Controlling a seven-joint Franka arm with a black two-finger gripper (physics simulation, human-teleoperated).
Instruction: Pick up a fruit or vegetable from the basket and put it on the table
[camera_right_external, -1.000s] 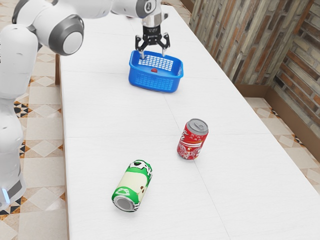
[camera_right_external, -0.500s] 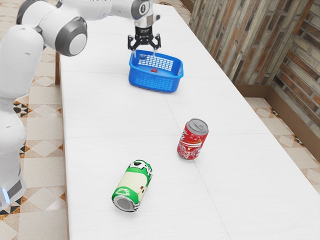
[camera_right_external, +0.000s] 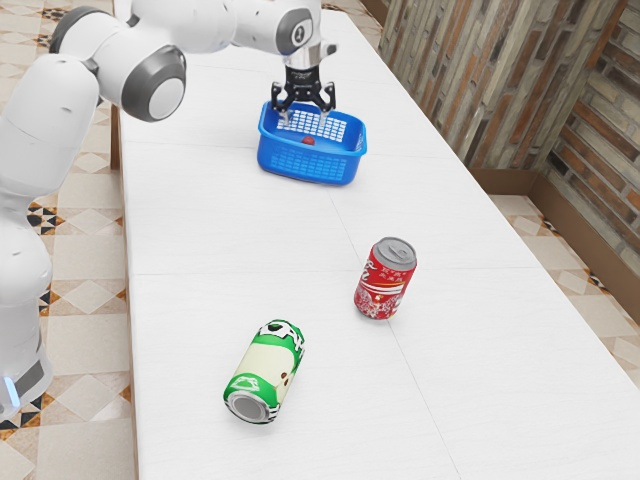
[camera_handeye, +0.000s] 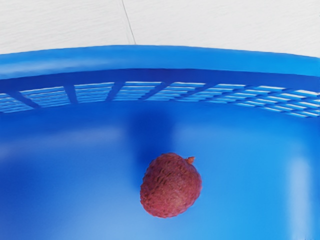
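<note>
brick-like cladding, rough and banded in browns and greys, is rising beyond a floor of pale, glossy tiles with dark and orange geometric insets. across the room, a long white table is presenting a smooth, faintly grained top divided by thin straight seams. from the exterior view's left, a robot arm of rounded white segments and grey joint caps is reaching over this surface. beneath its end, a blue basket is resting on the table, its form being a rounded rectangle with a thick, smooth rim and lattice-pierced walls. directly above the basket, the black gripper is pointing downward, its two pale-tipped fingers standing wide apart and holding nothing. well apart from the basket, two metal cans are occupying the tabletop: a red one is standing upright, showing its grey lid, while a green-and-cream one is lying on its side. smallest of all, a dull-red fruit, roundish, pebbly-skinned and bearing a short stem nub, is sitting on the basket's smooth floor.
</note>
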